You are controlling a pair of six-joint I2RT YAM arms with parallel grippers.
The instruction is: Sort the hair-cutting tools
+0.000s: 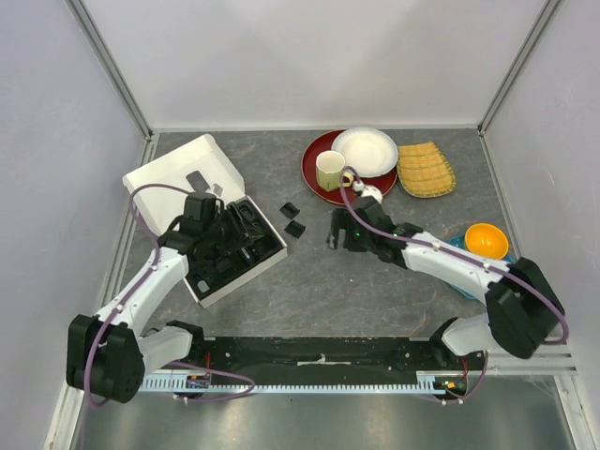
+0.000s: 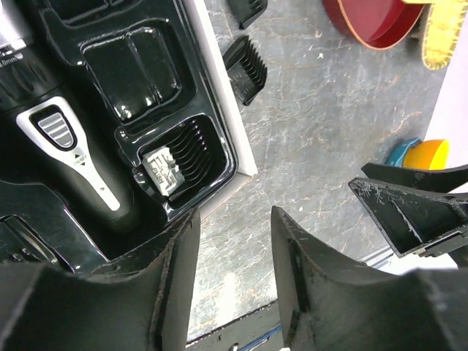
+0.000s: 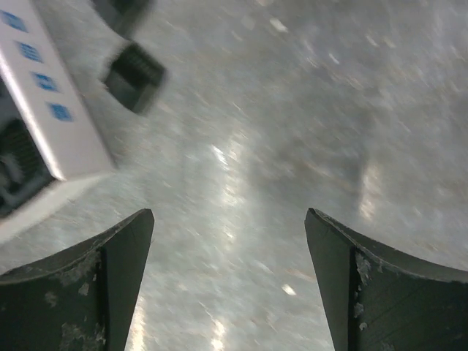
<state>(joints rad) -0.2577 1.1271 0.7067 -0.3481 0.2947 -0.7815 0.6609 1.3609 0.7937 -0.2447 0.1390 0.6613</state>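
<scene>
Bare worktop (image 1: 319, 291) from centre toward 6 o'clock, the widest lane. 9 o'clock: white box (image 1: 173, 173) and black tray (image 1: 272, 251), with the left end effector (image 2: 235, 219) over the tray's edge. Far comb guard (image 1: 290, 208) and near comb guard (image 1: 295, 229) lie loose between the tray and the right end effector (image 1: 336, 236), pinching that gap. 1 o'clock: red plate (image 1: 310, 157), white plate (image 1: 366, 150), yellow mug (image 1: 329, 171) and woven tray (image 1: 425, 169) stand packed together. 3 o'clock: orange bowl (image 1: 487, 240) beside the right arm.

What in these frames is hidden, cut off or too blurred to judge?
Top view: left arm covers part of the black tray; black pieces there blend together.
Left wrist view: clipper, blade end cut off by the frame edge.
Right wrist view: motion blur smears the comb guard; teeth unreadable.
</scene>
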